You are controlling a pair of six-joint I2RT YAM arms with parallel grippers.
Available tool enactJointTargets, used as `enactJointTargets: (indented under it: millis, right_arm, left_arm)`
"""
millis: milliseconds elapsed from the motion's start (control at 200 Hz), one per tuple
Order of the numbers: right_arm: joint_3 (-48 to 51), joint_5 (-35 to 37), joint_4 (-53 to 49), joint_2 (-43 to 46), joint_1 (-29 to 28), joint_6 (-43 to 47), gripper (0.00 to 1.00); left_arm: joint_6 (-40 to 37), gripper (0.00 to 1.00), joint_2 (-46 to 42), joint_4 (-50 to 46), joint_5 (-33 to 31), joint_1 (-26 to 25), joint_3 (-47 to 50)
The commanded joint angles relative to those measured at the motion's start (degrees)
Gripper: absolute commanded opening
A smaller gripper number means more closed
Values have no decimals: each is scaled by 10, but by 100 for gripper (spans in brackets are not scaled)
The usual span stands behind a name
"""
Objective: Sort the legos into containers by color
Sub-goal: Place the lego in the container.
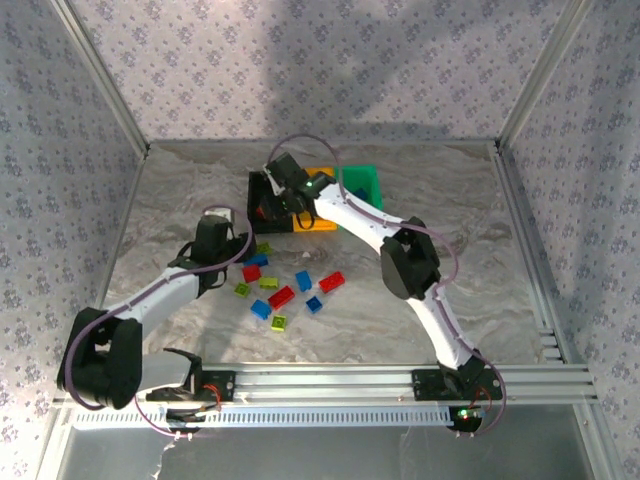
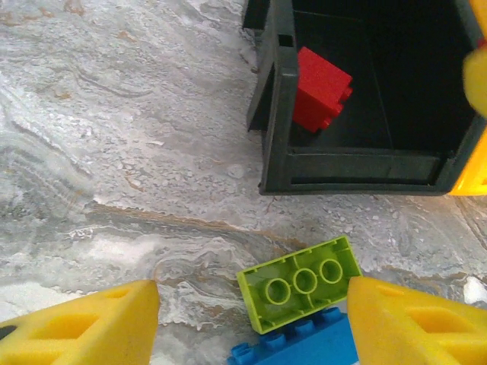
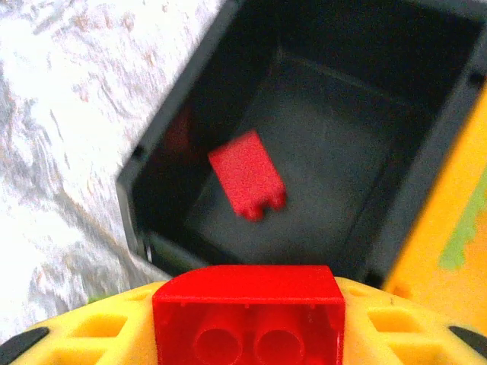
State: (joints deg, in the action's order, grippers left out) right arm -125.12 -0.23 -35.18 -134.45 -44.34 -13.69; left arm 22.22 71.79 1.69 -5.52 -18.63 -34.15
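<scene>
My right gripper (image 3: 249,328) is shut on a red lego (image 3: 249,312) and hangs over the black bin (image 3: 190,114); from above it sits at the row's left end (image 1: 278,195). One red lego (image 3: 247,173) lies on that bin's floor, also seen in the left wrist view (image 2: 319,90). My left gripper (image 2: 255,327) is open just in front of the black bin (image 2: 350,163). An upside-down yellow-green lego (image 2: 300,285) lies on the table below its fingers (image 2: 84,327), right beside a blue lego (image 2: 297,348). The orange-yellow bin (image 1: 318,222) and green bin (image 1: 362,183) follow to the right.
Several loose red, blue and yellow-green legos lie scattered on the marble table (image 1: 460,230) in front of the bins, among them a red one (image 1: 281,297) and a blue one (image 1: 303,280). Metal frame rails (image 1: 520,250) border the table.
</scene>
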Motion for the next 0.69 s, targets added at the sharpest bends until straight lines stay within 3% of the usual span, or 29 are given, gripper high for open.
enactJointTargets:
  millis: [0,85,250,690]
  right_arm:
    - [-113,11,-86,-61,5,16,59]
    - [-158,8,-98,-79,8,10,68]
    - [-103,8,-77,-38,2,6,70]
    - [319,66,5,225,-59,-31,70]
  left_arm:
    - [9,66,-19,5,-6,6,-1]
    - [8,66,-29,2,-6,11,0]
    - [5,66,-39,-1,-5,13,1]
    - [3,66,-35,-3,5,13,-1]
